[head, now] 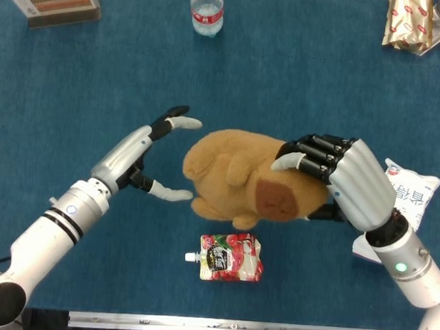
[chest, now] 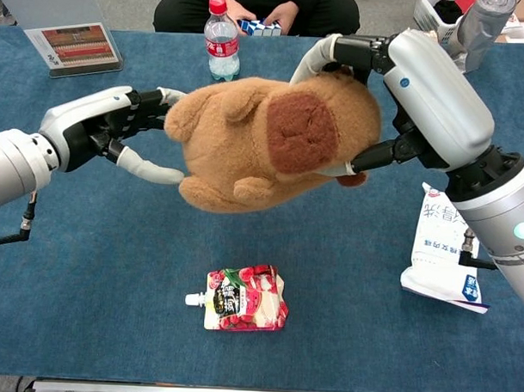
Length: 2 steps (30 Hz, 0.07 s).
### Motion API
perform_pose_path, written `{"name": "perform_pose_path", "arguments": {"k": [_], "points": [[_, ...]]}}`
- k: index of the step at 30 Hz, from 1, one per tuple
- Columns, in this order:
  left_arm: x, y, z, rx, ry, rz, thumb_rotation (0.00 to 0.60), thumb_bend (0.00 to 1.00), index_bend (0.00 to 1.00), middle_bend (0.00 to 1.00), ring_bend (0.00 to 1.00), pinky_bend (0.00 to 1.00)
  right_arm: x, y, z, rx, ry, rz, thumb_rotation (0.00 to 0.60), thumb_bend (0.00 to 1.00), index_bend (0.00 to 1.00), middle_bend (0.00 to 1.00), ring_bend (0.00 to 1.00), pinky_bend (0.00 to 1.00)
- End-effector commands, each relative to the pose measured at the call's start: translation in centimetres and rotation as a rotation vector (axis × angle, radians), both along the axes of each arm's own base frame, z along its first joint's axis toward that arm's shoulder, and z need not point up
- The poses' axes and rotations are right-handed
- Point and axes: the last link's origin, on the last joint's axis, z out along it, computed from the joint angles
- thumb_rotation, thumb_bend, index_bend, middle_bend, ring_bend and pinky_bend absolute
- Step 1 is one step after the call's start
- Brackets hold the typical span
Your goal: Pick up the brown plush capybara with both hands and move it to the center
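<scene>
The brown plush capybara [head: 238, 177] is held up above mid-table with its darker snout patch toward my right hand [head: 346, 184]. That hand grips its head end, fingers curled over the top and thumb underneath. In the chest view the capybara [chest: 255, 140] looks raised in my right hand [chest: 425, 90], clear of the cloth. My left hand [head: 142, 159] is beside the rump with fingers spread, a small gap separating it from the fur. From the chest camera the left hand [chest: 105, 130] holds nothing.
A red fruit pouch [head: 229, 257] lies just in front of the plush. A white packet of underwear sits by my right forearm. At the far edge stand a water bottle [head: 206, 8], a boxed booklet [head: 56, 3] and a gold bag [head: 412, 23]. A person [chest: 255, 11] sits behind.
</scene>
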Motion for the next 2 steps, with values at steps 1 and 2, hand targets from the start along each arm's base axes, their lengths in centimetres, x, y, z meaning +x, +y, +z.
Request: {"name": "perform_pose_path", "arguments": {"k": [1, 2], "points": [[-0.49, -0.04, 0.14, -0.003, 0.005, 0.016, 0.6, 0.0, 0.17, 0.0, 0.0, 0.05, -0.02, 0.06, -0.01, 0.0, 0.002, -0.001, 0.6, 0.15, 0.83, 0.76, 0.76, 0.69], [-0.67, -0.07, 0.19, -0.004, 0.006, 0.022, 0.6, 0.0, 0.17, 0.0, 0.0, 0.05, -0.02, 0.09, 0.0, 0.0, 0.003, -0.001, 0.6, 0.15, 0.83, 0.76, 0.76, 0.69]]}}
